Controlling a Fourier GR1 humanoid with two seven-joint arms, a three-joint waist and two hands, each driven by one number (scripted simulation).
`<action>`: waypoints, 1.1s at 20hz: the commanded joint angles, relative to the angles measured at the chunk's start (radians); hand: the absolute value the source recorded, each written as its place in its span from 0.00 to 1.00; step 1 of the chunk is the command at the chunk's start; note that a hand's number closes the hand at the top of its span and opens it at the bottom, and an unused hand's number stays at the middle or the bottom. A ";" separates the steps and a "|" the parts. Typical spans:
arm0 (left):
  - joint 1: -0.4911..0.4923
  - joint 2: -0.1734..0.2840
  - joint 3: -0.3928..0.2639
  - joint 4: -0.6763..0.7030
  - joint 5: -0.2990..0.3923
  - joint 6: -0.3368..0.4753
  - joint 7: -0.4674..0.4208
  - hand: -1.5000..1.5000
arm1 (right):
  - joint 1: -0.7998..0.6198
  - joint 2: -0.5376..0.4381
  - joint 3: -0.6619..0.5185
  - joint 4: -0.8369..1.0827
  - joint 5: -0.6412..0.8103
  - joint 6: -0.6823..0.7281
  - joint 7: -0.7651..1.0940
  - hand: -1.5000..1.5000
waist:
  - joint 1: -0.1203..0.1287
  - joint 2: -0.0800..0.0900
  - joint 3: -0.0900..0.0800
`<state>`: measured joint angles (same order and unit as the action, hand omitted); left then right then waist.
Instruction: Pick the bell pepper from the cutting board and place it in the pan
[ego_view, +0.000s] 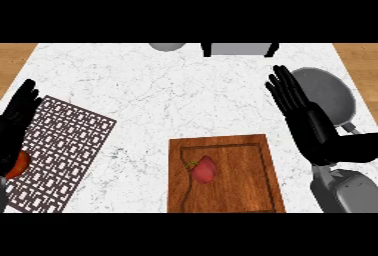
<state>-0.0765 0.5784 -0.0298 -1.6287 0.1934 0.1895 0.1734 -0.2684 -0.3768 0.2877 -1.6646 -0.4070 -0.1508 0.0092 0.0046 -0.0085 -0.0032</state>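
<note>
A red bell pepper (204, 169) is seen lying on a wooden cutting board (255, 192) at the near edge of a white marble table (162, 90). The right robot hand (306, 120) is held open with its fingers straight and close together, pointing away from the robot, and nothing is held in it. From this robot hand the pepper lies to the left and nearer the robot, apart from it, with the board's raised right rim between them. The pepper's long axis runs roughly away from the robot, with its small green stem turned to the left and slightly away. The left robot hand (18, 125) is shown open at the view's left edge, fingers up, resting, well apart from the pepper; the right robot hand is judged the nearer of the two. A grey pan (332, 95) lies just behind and to the right of the right robot hand, which partly covers it. A patterned mat (66, 150) lies under the left robot hand, and a small orange-red thing (21, 164) beside that hand is mostly hidden and cannot be identified. Grey shapes at the table's far edge are cut off.
</note>
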 joint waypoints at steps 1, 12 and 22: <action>-0.050 -0.076 -0.034 0.059 0.012 -0.006 -0.011 0.50 | -0.038 0.008 0.121 -0.023 0.112 0.064 -0.051 1.00 | -0.009 0.011 0.002; -0.037 -0.326 -0.250 0.035 0.172 -0.105 0.045 0.50 | -0.445 -0.051 0.524 -0.055 0.764 0.171 -0.396 0.00 | 0.052 0.027 0.003; 0.008 -0.336 -0.228 0.069 0.171 -0.098 0.013 0.50 | -0.614 -0.103 0.836 0.009 1.310 0.333 -0.113 0.00 | -0.010 -0.020 -0.003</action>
<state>-0.0858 0.2519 -0.2574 -1.5598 0.3643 0.0873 0.1982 -0.8042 -0.4527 1.0298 -1.6638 0.7166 0.0893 -0.2303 0.0087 -0.0146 -0.0049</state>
